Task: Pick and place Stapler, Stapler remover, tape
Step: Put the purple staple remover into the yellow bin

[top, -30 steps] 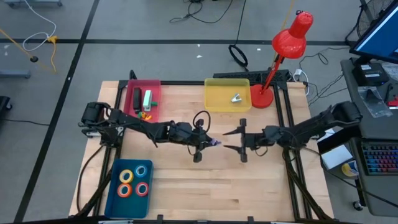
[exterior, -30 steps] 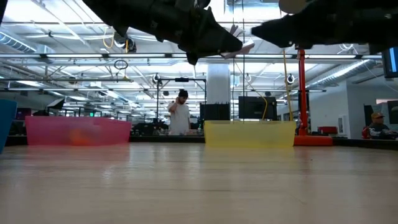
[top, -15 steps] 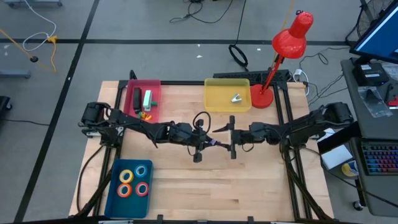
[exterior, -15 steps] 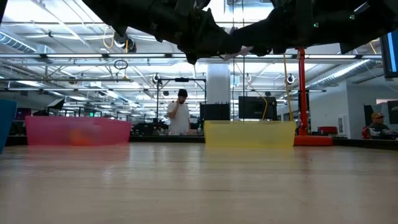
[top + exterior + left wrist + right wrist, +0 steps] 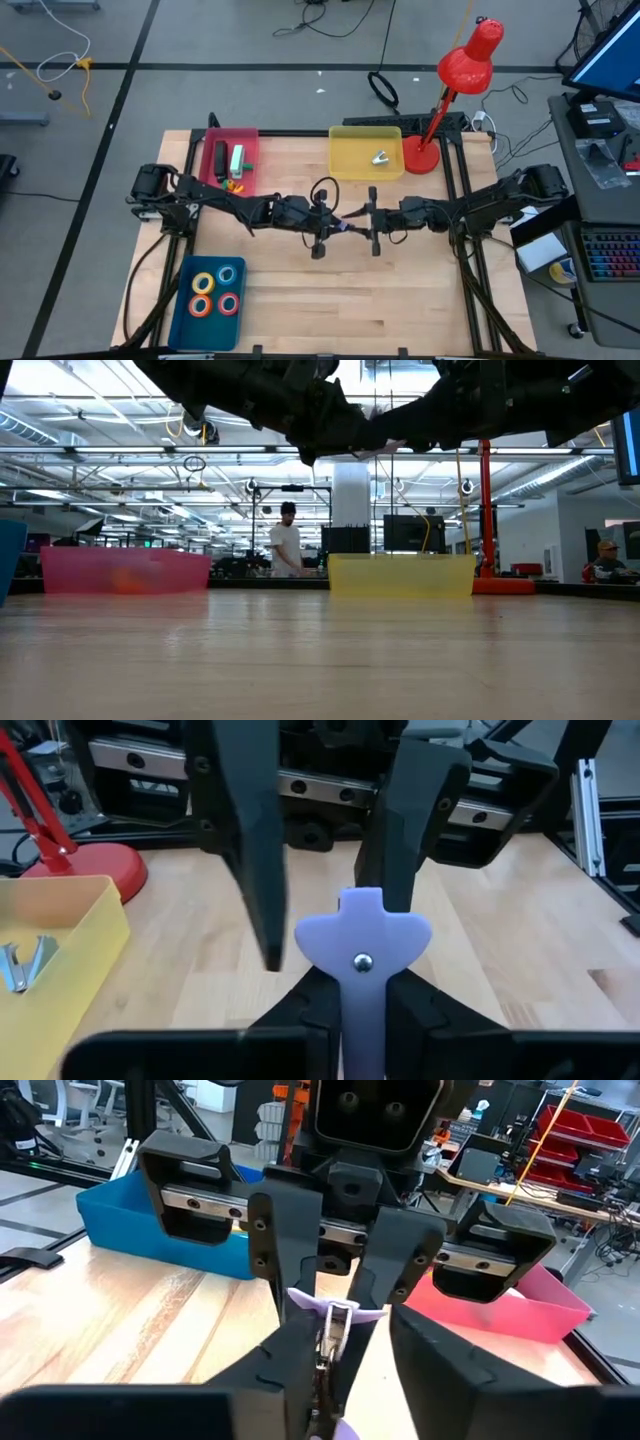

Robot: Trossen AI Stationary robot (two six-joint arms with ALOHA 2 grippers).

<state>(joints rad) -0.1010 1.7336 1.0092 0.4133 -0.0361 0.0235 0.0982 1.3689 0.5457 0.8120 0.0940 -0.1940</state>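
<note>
- The left pincer [image 5: 341, 228] grips the lilac stapler remover [image 5: 362, 955] above mid-surface; its long axis runs toward the right pincer [image 5: 362, 223].
- The right pincer's fingers [image 5: 262, 850] flank the remover's far end, narrowing; contact is unclear.

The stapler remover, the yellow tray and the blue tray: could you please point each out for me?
stapler remover [image 5: 362, 942]: left wrist view, on its lilac handle.
yellow tray [image 5: 341, 135]: high view, on its far-left rim.
blue tray [image 5: 184, 280]: high view, on its left wall.
</note>
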